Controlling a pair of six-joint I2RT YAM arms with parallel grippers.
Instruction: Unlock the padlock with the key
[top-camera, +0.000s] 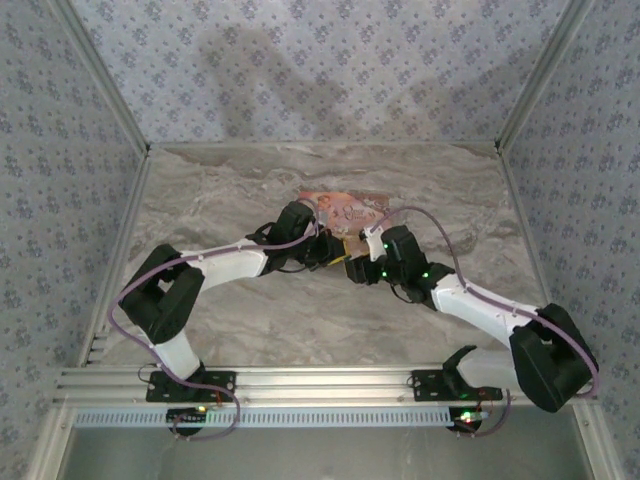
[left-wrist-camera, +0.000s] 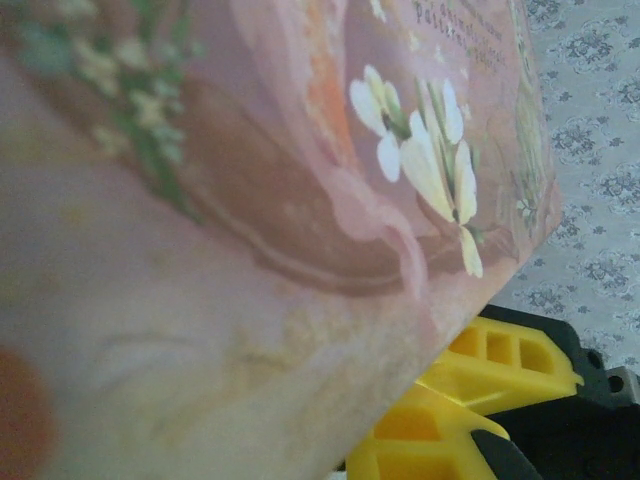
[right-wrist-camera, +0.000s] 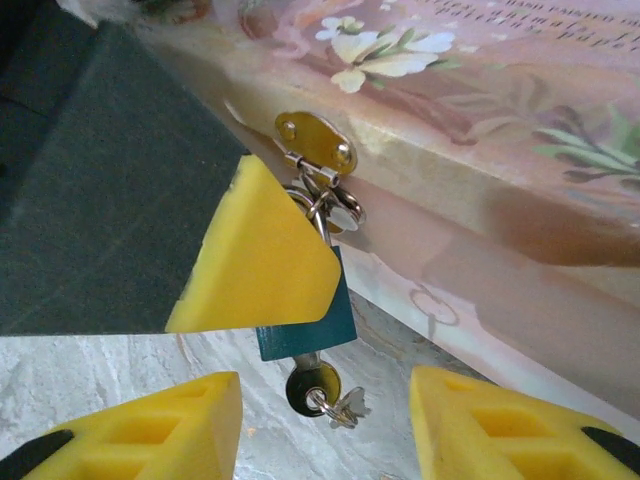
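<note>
There are two arms, one pink box, one padlock and one key. In the top view the arms meet at the near side of the box. The left gripper and the right gripper are close together there, with bare marbled table to the left, to the right and nearer the bases. The box lies flat, a glossy printed carton with white flowers, its front edge running slantwise through the right wrist view. One oval brass plate with two rivets is fixed on that edge, and the padlock hangs from it by a thin metal shackle. The padlock's body is small, blue and square-cornered. A ribbed yellow finger of the left gripper covers the body's upper part, and whether that gripper's jaws pinch it cannot be told. The round-headed key sits in the bottom of the body, and a small ring carrying one more metal piece hangs from it. The right gripper has its jaws spread wide. One yellow finger stands on each side of the key, with a gap between.
</note>
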